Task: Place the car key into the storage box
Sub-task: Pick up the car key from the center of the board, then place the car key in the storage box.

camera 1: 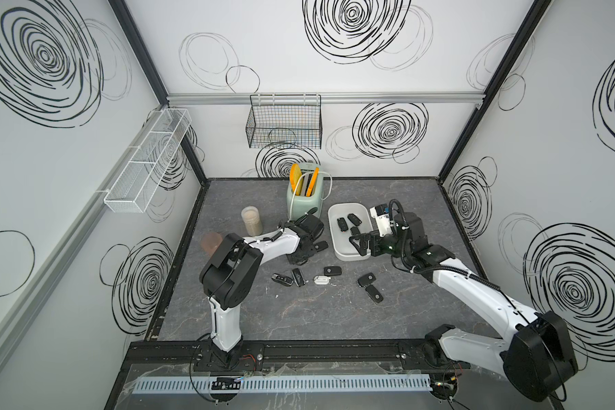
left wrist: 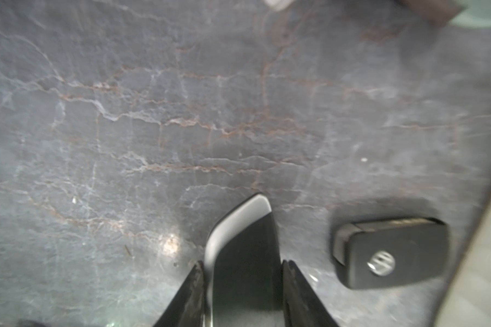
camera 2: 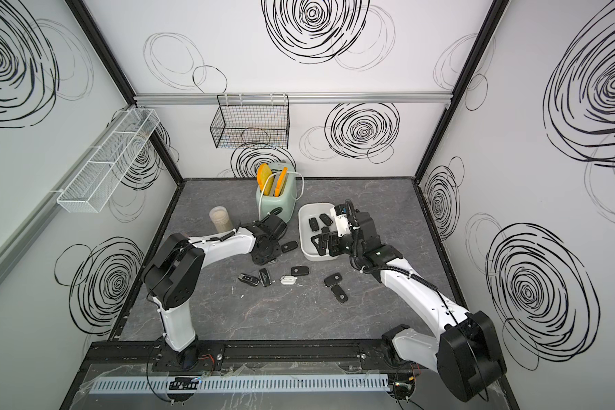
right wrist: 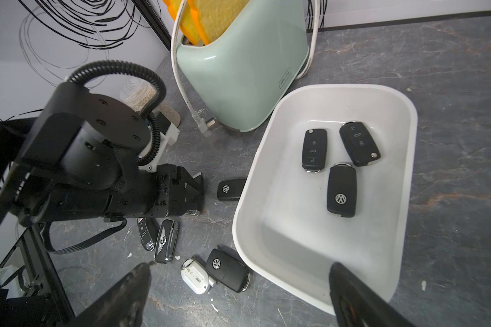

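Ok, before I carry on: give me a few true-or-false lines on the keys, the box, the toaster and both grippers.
1. The storage box holds three car keys. True.
2. The right gripper is shut on a key. False: its jaws stand wide open with nothing between them, above the box's edge.
3. The left gripper is closed on a black key with a silver edge. True.
4. No keys lie on the table. False: several do, along with a white fob.
5. The toaster has empty slots. False: yellow slices stand in them.
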You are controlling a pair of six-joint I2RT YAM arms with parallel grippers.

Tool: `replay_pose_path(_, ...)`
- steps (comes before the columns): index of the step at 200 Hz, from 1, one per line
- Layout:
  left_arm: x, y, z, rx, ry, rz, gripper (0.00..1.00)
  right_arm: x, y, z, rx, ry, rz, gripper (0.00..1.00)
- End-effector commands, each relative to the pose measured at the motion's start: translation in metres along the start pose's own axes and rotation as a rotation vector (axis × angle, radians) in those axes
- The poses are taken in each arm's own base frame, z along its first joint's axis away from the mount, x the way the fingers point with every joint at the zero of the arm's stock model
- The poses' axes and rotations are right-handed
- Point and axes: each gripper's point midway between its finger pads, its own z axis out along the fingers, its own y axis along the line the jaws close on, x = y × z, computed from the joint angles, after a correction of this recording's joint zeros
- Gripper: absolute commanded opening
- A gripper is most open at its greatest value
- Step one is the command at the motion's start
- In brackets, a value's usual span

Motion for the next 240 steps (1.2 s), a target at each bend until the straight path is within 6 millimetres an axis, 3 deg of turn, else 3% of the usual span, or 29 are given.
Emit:
replay_pose_path(1, -0.018, -0.02, -0.029, 0.114, -0.064, -0.011, 0.28, 0.004, -0.003, 0.003, -0.017, 0.003, 0.029, 0.99)
replay_pose_path(66, -0.019, -0.063, -0.077, 0.299, -0.132, 0.075, 0.28, 0.002, -0.029, -0.004, 0.003, -0.029, 0.132, 0.99)
replay_pose_path(142, -0.019, -0.15, -0.126, 0.421, -0.25, 0.294, 0.28, -0.004, -0.052, -0.021, 0.017, -0.091, 0.227, 0.99)
replay_pose_path(178, -0.013, -0.184, -0.12, 0.403, -0.287, 0.423, 0.28, -0.002, -0.057, -0.026, 0.022, -0.107, 0.247, 0.99)
replay_pose_path(240, 0.006, -0.207, -0.065, 0.348, -0.199, 0.536, 0.28, 0.001, -0.059, -0.033, 0.034, -0.108, 0.239, 0.99)
